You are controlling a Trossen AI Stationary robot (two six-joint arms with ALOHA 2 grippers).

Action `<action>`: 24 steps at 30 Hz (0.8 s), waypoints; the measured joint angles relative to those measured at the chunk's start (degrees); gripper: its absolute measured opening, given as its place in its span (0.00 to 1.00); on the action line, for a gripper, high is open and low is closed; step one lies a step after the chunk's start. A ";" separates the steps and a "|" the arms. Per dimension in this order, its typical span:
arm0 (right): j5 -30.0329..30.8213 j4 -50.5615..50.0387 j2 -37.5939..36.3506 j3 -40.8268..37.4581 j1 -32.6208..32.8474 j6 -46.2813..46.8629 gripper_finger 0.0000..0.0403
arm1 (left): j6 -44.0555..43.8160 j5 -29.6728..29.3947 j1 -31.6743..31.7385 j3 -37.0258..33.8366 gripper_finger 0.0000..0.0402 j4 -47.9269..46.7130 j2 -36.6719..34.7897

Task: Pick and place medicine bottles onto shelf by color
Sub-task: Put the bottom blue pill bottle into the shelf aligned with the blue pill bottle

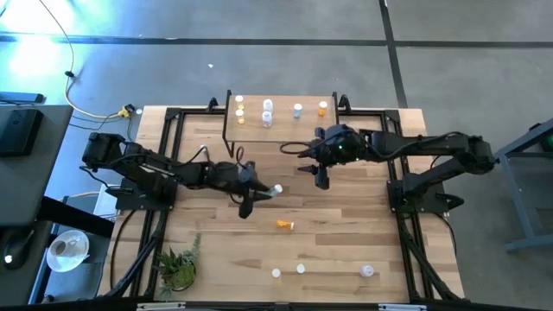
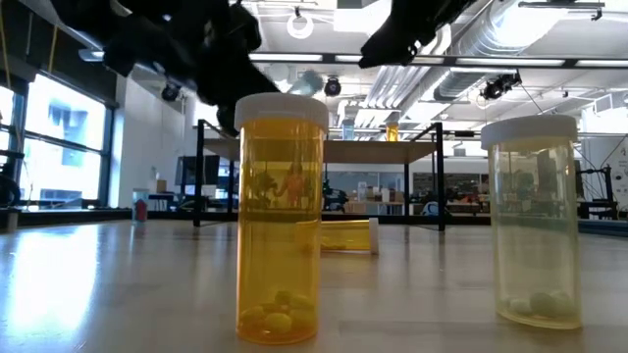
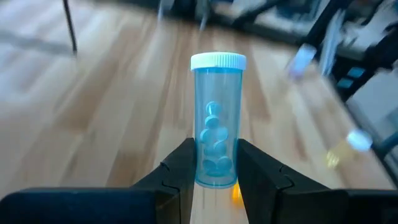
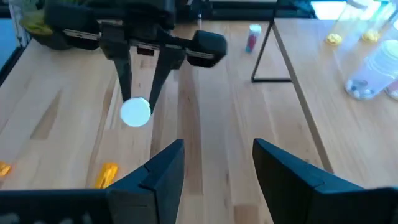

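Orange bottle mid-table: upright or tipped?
Tipped. The orange bottle lies on its side on the table in the high view; the low view shows it horizontal behind two standing bottles, cap to the right.

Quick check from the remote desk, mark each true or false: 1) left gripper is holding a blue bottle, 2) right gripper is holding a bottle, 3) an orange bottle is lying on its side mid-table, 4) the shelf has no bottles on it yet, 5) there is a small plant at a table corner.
1) The left gripper is shut on the blue bottle. True.
2) The right gripper holds a bottle. False: its jaws stand open with nothing between them, near the shelf.
3) An orange bottle lies on its side mid-table. True.
4) The shelf is bare. False: several bottles already stand on it.
5) A small plant sits at a table corner. True.
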 joint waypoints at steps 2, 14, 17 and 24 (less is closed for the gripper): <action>-0.11 5.28 0.09 -2.35 0.06 -0.14 0.45 | 0.63 1.42 0.71 0.00 0.22 4.02 -0.02; -1.51 31.87 0.33 -7.48 0.29 -0.10 0.45 | 5.70 6.44 4.66 0.02 0.22 19.47 -0.07; -1.51 35.97 0.33 -7.48 0.29 -0.17 0.45 | 8.59 6.42 5.46 0.02 0.22 20.63 -0.07; -1.51 37.60 0.40 -7.48 -0.15 -1.19 0.45 | 12.64 6.37 6.52 0.02 0.22 20.54 -0.07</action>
